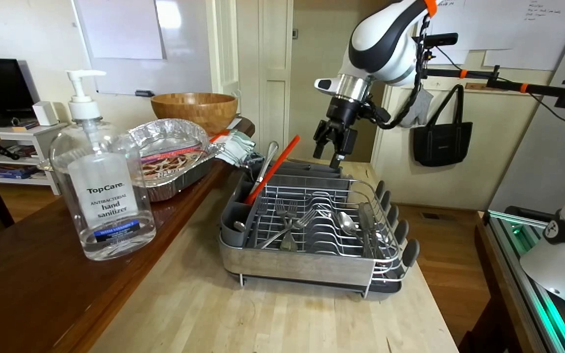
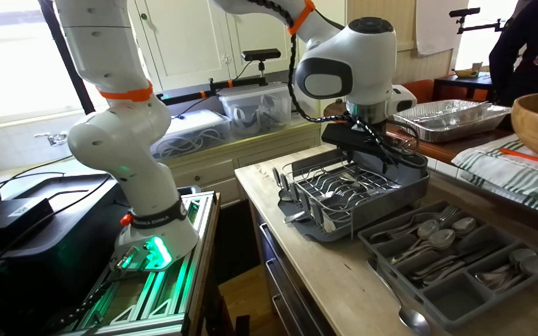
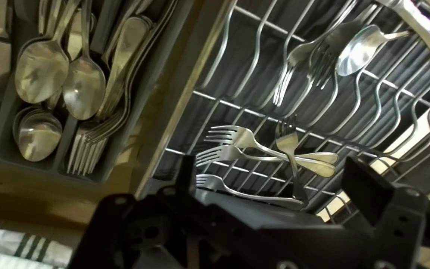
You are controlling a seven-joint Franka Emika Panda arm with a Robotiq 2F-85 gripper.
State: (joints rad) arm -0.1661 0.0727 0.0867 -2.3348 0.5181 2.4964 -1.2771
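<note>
Black two-fingered hand [image 3: 271, 168], spread wide, empty, above a grey wire rack [image 1: 302, 265] of silver forks [image 3: 244, 138] near the wooden tabletop's [image 2: 334, 268] robot-side edge; only an exterior view shows a loose metal spoon [image 2: 414, 321].

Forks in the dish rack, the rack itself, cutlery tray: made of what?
Forks: likely stainless steel, polished, given the bright highlights.
Rack: largely metal, brushed-looking, from its streaky sheen; dull grey areas may be plastic.
Tray: probably plastic, matte, judging by its even, dull grey.
</note>
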